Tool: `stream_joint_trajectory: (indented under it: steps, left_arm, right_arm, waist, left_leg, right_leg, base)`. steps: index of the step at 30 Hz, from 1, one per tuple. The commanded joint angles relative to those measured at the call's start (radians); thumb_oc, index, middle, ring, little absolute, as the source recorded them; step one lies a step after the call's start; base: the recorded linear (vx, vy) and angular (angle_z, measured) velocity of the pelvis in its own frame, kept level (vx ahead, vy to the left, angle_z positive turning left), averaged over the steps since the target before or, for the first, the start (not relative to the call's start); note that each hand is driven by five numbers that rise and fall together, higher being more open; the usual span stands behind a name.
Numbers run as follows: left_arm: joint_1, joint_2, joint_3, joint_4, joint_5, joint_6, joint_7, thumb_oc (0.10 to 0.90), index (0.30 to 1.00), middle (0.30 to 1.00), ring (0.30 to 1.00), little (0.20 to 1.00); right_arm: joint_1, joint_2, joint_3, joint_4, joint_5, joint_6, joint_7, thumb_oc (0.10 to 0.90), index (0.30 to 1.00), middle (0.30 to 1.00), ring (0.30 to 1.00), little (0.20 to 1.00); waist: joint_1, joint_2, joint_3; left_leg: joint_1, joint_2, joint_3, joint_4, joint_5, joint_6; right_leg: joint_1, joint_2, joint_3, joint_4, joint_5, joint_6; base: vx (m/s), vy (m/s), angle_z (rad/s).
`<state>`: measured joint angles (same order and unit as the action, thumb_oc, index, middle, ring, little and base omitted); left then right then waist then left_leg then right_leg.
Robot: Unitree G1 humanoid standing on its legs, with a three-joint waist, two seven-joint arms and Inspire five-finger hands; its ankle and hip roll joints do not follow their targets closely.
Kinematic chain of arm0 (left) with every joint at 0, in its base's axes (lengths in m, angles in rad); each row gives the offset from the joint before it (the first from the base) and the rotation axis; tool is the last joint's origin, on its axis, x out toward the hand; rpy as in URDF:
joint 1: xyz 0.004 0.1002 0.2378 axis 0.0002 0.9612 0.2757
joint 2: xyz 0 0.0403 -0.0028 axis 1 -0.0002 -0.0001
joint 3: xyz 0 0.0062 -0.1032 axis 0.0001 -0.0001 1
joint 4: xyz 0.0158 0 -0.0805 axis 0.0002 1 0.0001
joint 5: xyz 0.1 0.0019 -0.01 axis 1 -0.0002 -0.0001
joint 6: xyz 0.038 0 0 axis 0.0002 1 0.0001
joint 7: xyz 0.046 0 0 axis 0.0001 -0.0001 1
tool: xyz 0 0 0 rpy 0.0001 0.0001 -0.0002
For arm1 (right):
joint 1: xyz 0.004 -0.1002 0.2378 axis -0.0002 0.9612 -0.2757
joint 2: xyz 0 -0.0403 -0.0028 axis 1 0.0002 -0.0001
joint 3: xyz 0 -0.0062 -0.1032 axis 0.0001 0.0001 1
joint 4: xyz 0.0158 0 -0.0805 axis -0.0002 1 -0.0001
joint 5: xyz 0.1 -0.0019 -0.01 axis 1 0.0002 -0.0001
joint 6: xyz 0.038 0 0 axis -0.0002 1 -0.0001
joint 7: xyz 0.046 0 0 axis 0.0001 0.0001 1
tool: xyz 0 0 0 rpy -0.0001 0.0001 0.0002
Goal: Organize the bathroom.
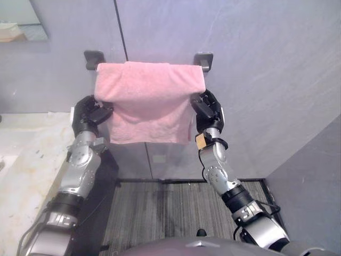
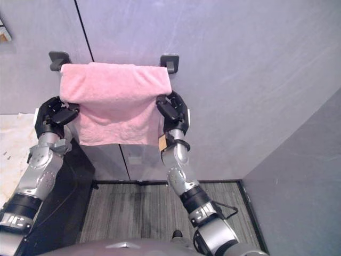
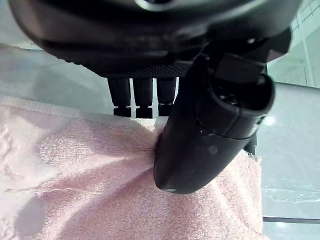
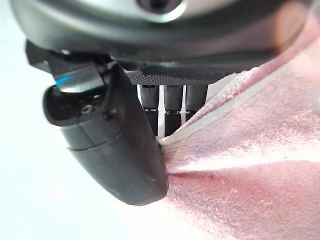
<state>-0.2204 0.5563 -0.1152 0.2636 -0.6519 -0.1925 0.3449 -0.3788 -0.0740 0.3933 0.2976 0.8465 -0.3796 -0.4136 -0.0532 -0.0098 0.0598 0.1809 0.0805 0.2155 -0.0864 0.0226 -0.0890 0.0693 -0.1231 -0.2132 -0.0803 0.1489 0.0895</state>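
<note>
The towel (image 1: 149, 101) hangs folded over a rail on the wall (image 1: 256, 64), its top fold lying between two dark brackets (image 1: 203, 60), and its lower layer drops below the upper one. Each side edge sits inside a hand. On the robot's left, the left hand (image 1: 88, 114) pinches the edge: in the left wrist view the thumb (image 3: 210, 135) presses down on the cloth, puckering it into creases, while the fingers (image 3: 144, 97) lie behind the towel's edge. On the other side, the right hand (image 1: 209, 109) does the same: in its wrist view the thumb (image 4: 120, 155) bears on the hemmed edge and the fingers (image 4: 172, 107) are behind the cloth, so the hem is nipped between them.

The towel is pale pink terry with a looped, slightly nubbly pile and a flat hem along the side. It hangs fairly smooth, with small creases drawn toward each pinch. The bottom edge is roughly level.

The wall is grey with a dark vertical seam (image 1: 121, 32). To the left is a pale marbled counter (image 1: 26, 160). Below the towel lies a grey striped floor (image 1: 170, 208).
</note>
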Motion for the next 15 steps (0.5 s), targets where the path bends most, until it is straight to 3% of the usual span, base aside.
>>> stream_joint_trajectory:
  steps: [1,2,3,10,15]
  left_arm:
    - [-0.116,0.037,0.011,-0.032,0.071,-0.126,0.009,0.413,0.319,0.319,0.319,0.319]
    - [-0.118,0.035,0.009,-0.029,0.074,-0.120,0.012,0.800,0.900,0.900,0.900,0.900]
    - [-0.117,0.034,0.009,-0.029,0.073,-0.118,0.012,0.800,0.900,0.900,0.900,0.900]
    - [-0.091,0.003,-0.009,-0.026,0.058,-0.051,-0.018,0.800,0.900,0.900,0.900,0.900]
    - [-0.050,-0.051,-0.025,-0.027,0.019,-0.037,0.016,0.800,0.900,0.900,0.900,0.900]
  right_arm:
    - [0.092,-0.048,-0.057,0.018,0.050,-0.041,-0.061,0.400,0.300,0.300,0.300,0.300]
    - [0.086,-0.050,-0.055,0.022,0.039,-0.035,-0.041,0.715,0.773,0.773,0.773,0.773]
    - [0.085,-0.051,-0.054,0.023,0.036,-0.035,-0.039,0.800,0.900,0.900,0.900,0.900]
    - [0.093,-0.097,-0.040,0.004,-0.209,-0.041,-0.062,0.800,0.900,0.900,0.900,0.900]
    - [0.130,-0.121,-0.050,-0.006,-0.276,-0.044,-0.067,0.800,0.900,0.900,0.900,0.900]
  waist:
    - [-0.023,0.068,0.016]
    - [-0.022,0.067,0.016]
    - [-0.021,0.067,0.017]
    - [-0.023,0.062,0.022]
    - [-0.030,0.059,0.032]
  left_leg:
    - [-0.030,-0.123,0.057,0.015,-0.060,0.085]
    - [-0.031,-0.122,0.055,0.015,-0.060,0.084]
    - [-0.032,-0.122,0.055,0.016,-0.060,0.084]
    - [-0.038,-0.124,0.054,0.024,-0.063,0.088]
    - [-0.036,-0.125,0.053,0.024,-0.066,0.089]
  right_leg:
    - [0.025,0.062,-0.014,0.019,-0.177,0.045]
    - [0.025,0.062,-0.015,0.019,-0.178,0.044]
    - [0.025,0.062,-0.015,0.019,-0.178,0.044]
    - [0.017,0.062,-0.011,0.029,-0.182,0.049]
    - [0.014,0.066,-0.010,0.031,-0.182,0.052]
  base:
    - [0.00,0.000,0.00]
    - [0.00,0.000,0.00]
    - [0.00,0.000,0.00]
    - [-0.04,-0.009,-0.01]
    - [-0.07,-0.003,-0.05]
